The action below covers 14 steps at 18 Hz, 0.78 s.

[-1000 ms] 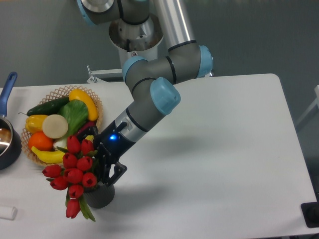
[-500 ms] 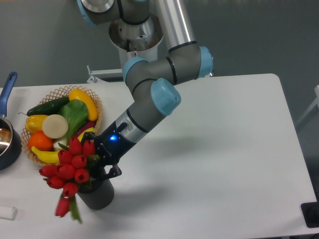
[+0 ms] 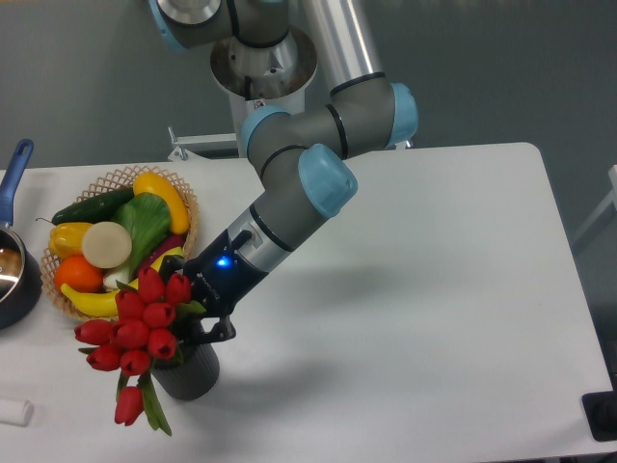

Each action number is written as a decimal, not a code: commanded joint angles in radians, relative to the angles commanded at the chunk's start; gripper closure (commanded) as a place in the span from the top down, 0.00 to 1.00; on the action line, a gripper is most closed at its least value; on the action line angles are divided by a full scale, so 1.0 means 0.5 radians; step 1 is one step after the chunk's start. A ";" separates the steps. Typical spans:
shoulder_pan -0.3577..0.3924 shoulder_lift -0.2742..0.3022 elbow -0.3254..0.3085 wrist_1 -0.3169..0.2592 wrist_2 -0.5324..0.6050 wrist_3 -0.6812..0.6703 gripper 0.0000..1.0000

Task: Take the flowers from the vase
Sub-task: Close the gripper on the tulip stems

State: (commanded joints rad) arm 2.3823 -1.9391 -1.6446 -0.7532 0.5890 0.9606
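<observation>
The gripper (image 3: 198,323) sits low at the vase (image 3: 189,371) mouth, jaws apparently clamped on the tulip bunch (image 3: 140,323) near its stems; the blooms hide the contact itself. The tulips lean out to the left above the vase, stems seemingly not yet clear of it. Judged step: extraction. The next move calls for a straight upward lift, without dragging the vase toward the fruit basket (image 3: 183,198).

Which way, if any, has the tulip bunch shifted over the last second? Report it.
Hardly at all. The flowers have stayed in nearly the same place in the picture, at the vase, with the gripper at their stems.
</observation>
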 joint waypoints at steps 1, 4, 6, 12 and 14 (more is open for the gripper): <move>0.003 0.012 0.025 0.000 0.000 -0.061 0.27; 0.034 0.089 0.031 -0.003 -0.018 -0.178 0.27; 0.043 0.132 0.028 -0.003 -0.018 -0.252 0.27; 0.043 0.233 0.009 -0.003 -0.018 -0.381 0.27; 0.043 0.252 0.022 -0.003 -0.021 -0.384 0.27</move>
State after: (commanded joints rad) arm 2.4037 -1.8132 -1.6337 -0.7547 0.5783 0.7685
